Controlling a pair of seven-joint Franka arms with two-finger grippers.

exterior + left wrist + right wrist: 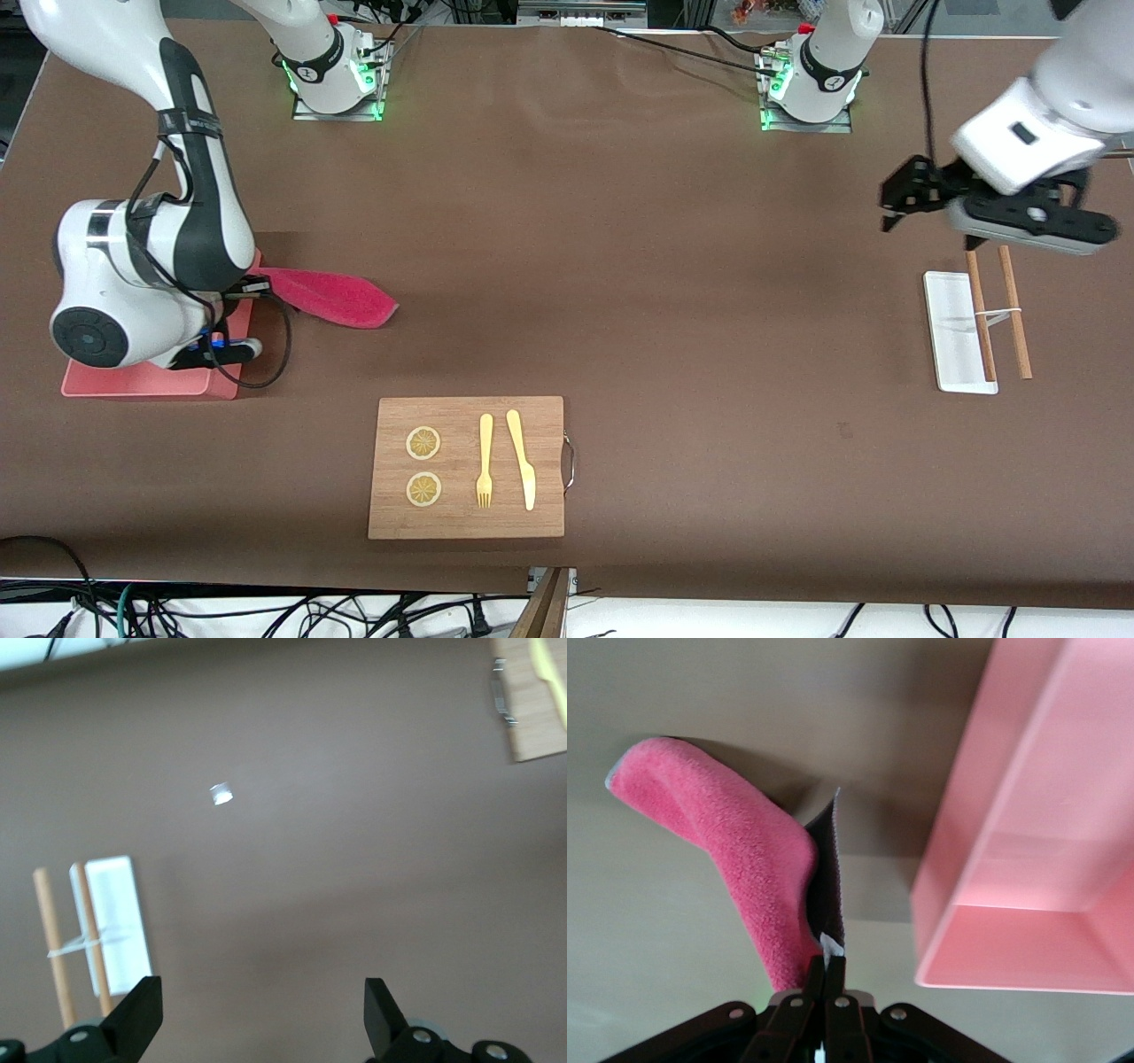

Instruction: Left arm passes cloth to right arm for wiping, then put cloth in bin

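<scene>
Pink cloth (332,297) trails from the right gripper (232,292) beside the bin (142,383), probably brushing the table. The left gripper (939,199) moves high over the table near the white tray (952,332). The left wrist view shows its fingers (142,1010) spread, empty. The right wrist view shows fingertips pinching the cloth's edge; lift it over the bin wall before letting go.

bin (142,383) mostly hidden under right arm (151,266), cloth (332,299) partly hidden
</scene>
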